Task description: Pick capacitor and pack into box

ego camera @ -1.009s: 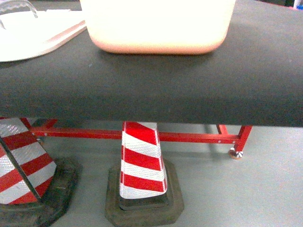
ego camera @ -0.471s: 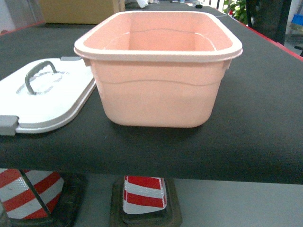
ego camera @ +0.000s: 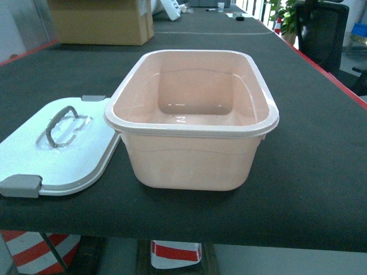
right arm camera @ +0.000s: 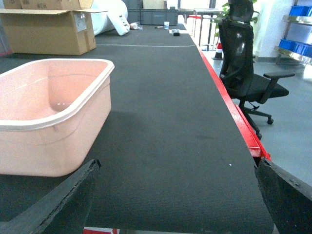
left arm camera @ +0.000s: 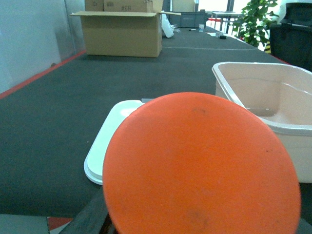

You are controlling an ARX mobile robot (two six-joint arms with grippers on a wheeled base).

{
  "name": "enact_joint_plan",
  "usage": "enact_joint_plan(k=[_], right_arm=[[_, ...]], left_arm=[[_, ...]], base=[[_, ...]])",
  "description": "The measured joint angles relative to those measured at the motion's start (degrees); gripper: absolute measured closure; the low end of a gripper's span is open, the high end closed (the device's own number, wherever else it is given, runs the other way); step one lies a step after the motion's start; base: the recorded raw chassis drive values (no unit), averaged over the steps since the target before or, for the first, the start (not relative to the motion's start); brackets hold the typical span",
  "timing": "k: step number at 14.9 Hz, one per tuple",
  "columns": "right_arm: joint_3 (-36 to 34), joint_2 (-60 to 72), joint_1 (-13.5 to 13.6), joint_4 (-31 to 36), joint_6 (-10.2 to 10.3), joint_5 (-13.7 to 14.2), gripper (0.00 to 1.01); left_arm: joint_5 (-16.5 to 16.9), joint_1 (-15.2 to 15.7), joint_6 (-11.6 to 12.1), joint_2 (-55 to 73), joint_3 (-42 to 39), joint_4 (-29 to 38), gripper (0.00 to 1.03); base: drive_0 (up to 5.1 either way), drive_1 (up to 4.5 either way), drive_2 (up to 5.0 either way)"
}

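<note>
Risk, left side: the left hand (left arm camera: 200, 165) carries a large orange disc that fills most of its wrist view; I judge this to be the capacitor, though no markings confirm it. The disc hides the fingers, so how firmly it is held cannot be read, and a loose hold could drop it short of the box, onto the lid or the worktop.
Risk, blocked view: with the disc covering the lower half of the left wrist view, lining up over the box rim by that camera would be poor.
Risk, lid: the white lid (ego camera: 63, 150) lies flat just beside the box on its left, touching or nearly so, right under the likely path of the left arm.
Box: the pale pink box (ego camera: 192, 123) stands upright and uncovered near the front edge of the dark worktop (ego camera: 321, 172); its inside looks empty.
Left hand state: closed on the orange disc, judged from the disc sitting fixed in front of the camera.
Left arm pose: low and level, in front of the worktop edge, left of the box, facing along the worktop.
Right hand state: the right hand (right arm camera: 175, 200) is spread wide and holds nothing; only the two dark finger edges show at the lower corners.
Right arm pose: low, level, right of the box.
Head view: neither arm appears in it.
</note>
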Motion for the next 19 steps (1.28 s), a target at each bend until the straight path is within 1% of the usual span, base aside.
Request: enact_joint_plan(k=[10, 11, 12, 13, 14, 15, 16, 17, 18, 19], right_arm=[[0.0, 0.0, 0.0, -0.2, 0.0, 0.0, 0.03], [0.0, 0.0, 0.0, -0.2, 0.0, 0.0, 0.03], [0.0, 0.0, 0.0, -0.2, 0.0, 0.0, 0.03], [0.0, 0.0, 0.0, -0.2, 0.0, 0.0, 0.03], [0.0, 0.0, 0.0, -0.2, 0.0, 0.0, 0.03], [0.0, 0.0, 0.0, -0.2, 0.0, 0.0, 0.03], [0.0, 0.0, 0.0, -0.2, 0.0, 0.0, 0.03], [0.0, 0.0, 0.0, -0.2, 0.0, 0.0, 0.03], [0.0, 0.0, 0.0, -0.2, 0.0, 0.0, 0.03], [0.0, 0.0, 0.0, -0.2, 0.0, 0.0, 0.03]], left_arm=[[0.0, 0.0, 0.0, 0.0, 0.0, 0.0, 0.59], [0.7, 0.3, 0.4, 0.3, 0.0, -0.3, 0.59], [6.0, 1.3, 2.3, 7.8, 0.5, 6.4, 0.59], [5.2, -0.7, 3.1, 20.8, 3.1, 17.3, 0.59], [3.7, -2.8, 3.1, 31.6, 5.8, 27.3, 0.59], [1.5, -5.4, 3.1, 44.0, 10.3, 38.0, 0.59], [-1.0, -8.3, 3.2, 55.7, 16.1, 46.5, 0.59], [-2.9, -11.0, 3.2, 64.6, 21.7, 50.9, 0.59], [-4.8, -14.6, 3.8, 74.6, 28.7, 52.3, 0.59], [-6.7, -17.8, 5.0, 83.9, 36.1, 51.7, 0.59]], base=[[0.0, 0.00, 0.0], [0.0, 0.00, 0.0], [0.0, 0.00, 0.0], [0.0, 0.00, 0.0], [0.0, 0.00, 0.0], [0.0, 0.00, 0.0], [0.0, 0.00, 0.0], [0.0, 0.00, 0.0], [0.0, 0.00, 0.0], [0.0, 0.00, 0.0]])
